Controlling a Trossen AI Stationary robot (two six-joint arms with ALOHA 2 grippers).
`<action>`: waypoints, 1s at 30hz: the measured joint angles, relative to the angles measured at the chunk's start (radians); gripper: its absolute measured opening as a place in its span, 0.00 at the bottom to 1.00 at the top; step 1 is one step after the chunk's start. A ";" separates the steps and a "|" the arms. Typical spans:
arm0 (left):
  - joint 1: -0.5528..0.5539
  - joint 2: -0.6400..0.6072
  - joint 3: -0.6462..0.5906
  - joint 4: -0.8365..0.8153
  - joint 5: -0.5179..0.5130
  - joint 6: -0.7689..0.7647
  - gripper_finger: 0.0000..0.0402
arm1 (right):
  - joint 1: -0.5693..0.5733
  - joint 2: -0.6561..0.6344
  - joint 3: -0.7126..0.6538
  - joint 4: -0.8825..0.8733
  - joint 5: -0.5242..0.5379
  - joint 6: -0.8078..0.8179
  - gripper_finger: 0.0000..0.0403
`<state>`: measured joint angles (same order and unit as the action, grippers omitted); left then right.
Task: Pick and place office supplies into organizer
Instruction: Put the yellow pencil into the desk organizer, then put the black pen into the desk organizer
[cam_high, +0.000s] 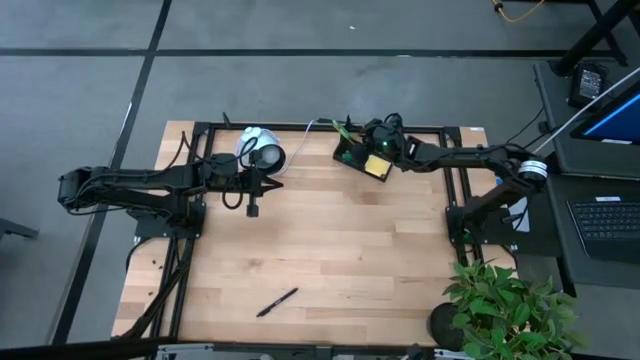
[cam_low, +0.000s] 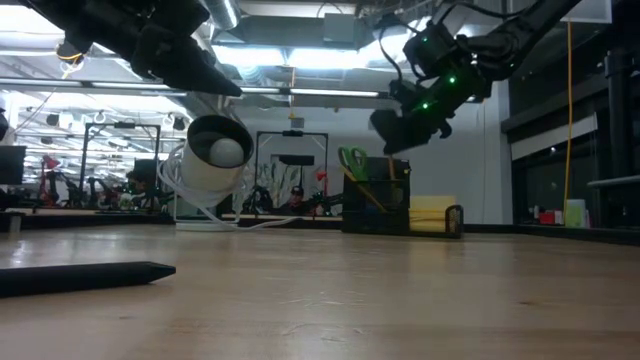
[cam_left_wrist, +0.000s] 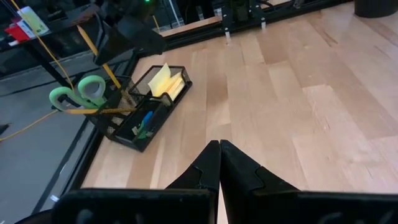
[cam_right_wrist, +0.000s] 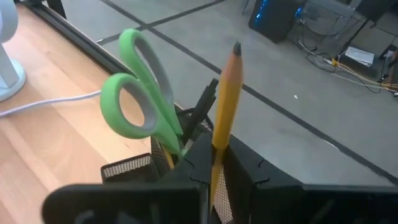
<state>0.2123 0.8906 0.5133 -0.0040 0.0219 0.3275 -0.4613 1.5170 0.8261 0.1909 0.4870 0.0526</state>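
The black mesh organizer stands at the table's far edge. In the left wrist view, green-handled scissors stand in its cup, a yellow sticky pad lies in its tray and a blue eraser lies beside the pad. My right gripper hovers over the cup, shut on a yellow wooden pencil. My left gripper is shut and empty, above the table's left middle. A black pen lies flat near the table's front edge. My right gripper pinches the pencil's shaft between its two fingers. It comes slanting down from the table's right side, over the organizer's cup. The pencil's dark tip sticks out past the fingertips beside the scissors' handles. The fingers hide only a small part of the pencil.
A white round device with a white cable stands at the far edge, left of the organizer. A black frame rail runs along the table's far edge. A potted plant stands at the near right corner. Bare wood lies between the pen and the organizer.
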 joint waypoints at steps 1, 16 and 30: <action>0.000 0.000 0.000 0.000 0.000 0.000 0.00 | 0.000 0.004 0.000 0.000 0.000 0.001 0.06; 0.000 0.000 0.000 0.000 0.000 0.000 0.01 | -0.007 0.019 0.000 0.007 -0.001 0.020 0.25; 0.000 0.000 0.000 0.000 0.000 0.000 0.01 | -0.002 0.019 0.000 0.254 -0.005 -0.087 0.29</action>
<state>0.2123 0.8902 0.5133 -0.0040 0.0219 0.3275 -0.4637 1.5364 0.8265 0.4453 0.4823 -0.0340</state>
